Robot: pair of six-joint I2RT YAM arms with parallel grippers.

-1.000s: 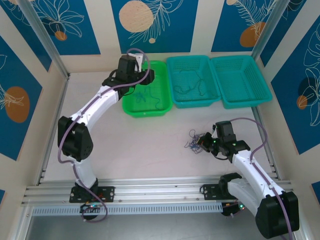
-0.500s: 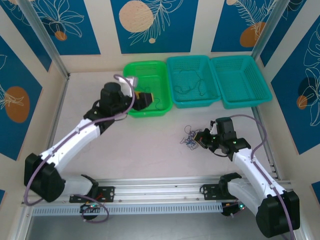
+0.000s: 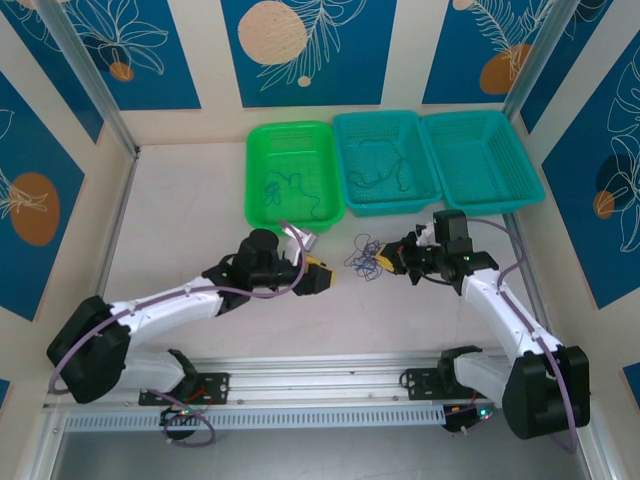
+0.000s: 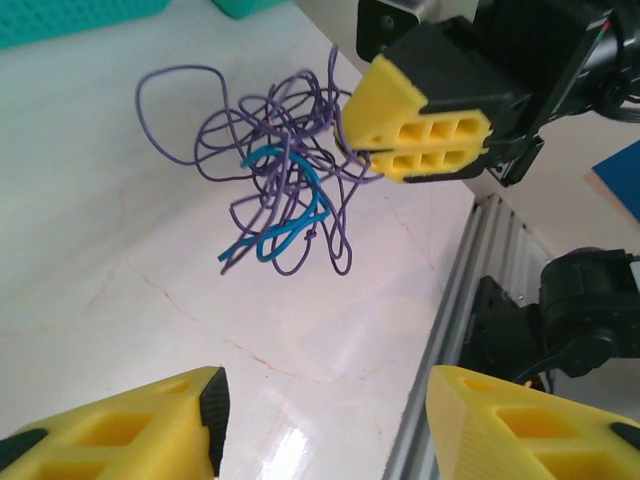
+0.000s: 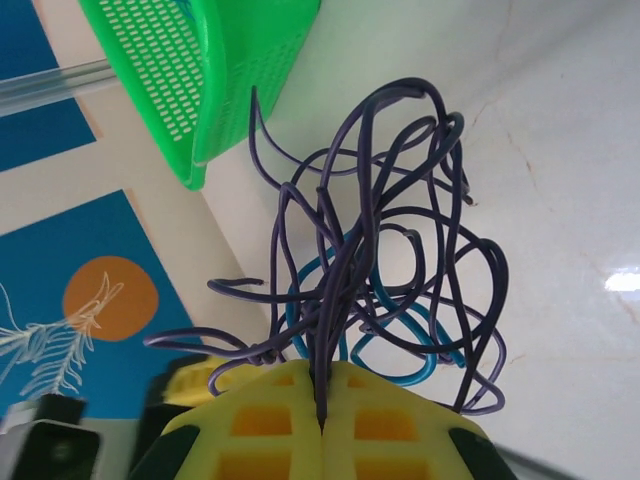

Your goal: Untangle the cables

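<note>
White glossy table (image 3: 190, 220), blue leaf-print walls (image 3: 160, 50); right fingers (image 5: 265, 430) pinching cables (image 5: 380, 250), left fingers (image 4: 120, 425) spread

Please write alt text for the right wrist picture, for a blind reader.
The right gripper, shut, grips a tangle of thin purple and teal cables; the white table lies beyond it. A green basket is at the upper left.

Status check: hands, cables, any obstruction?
Right hand shut on cable tangle. Left hand open, empty, short of it. Nothing between them.
</note>
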